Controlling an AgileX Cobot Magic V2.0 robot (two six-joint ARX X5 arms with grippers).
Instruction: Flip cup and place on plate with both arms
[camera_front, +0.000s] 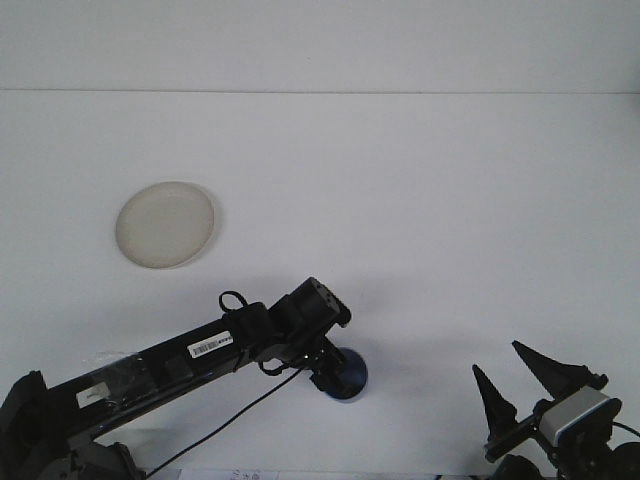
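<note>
reaching: left gripper (330, 375) stretches across the near part of the table, its tip over the blue cup (350, 375)
left pincer: covers much of the cup; whether its fingers are spread or closed on the rim i cannot tell
right gripper (512, 385): parked at the near right corner, prongs spread apart, holding nothing
cup: near the table's front edge, a little right of centre, partly hidden under the left wrist
plate (164, 224): round, pale, toward the left side of the table, well apart from the cup
risk: likely a shallow grab on the rim, so the cup could tip or skid away toward the front edge
risk two: the flip probably needs a handover, and the right arm is far off
surface: plain white table (430, 210), matte
room: white wall behind, no clutter visible
</note>
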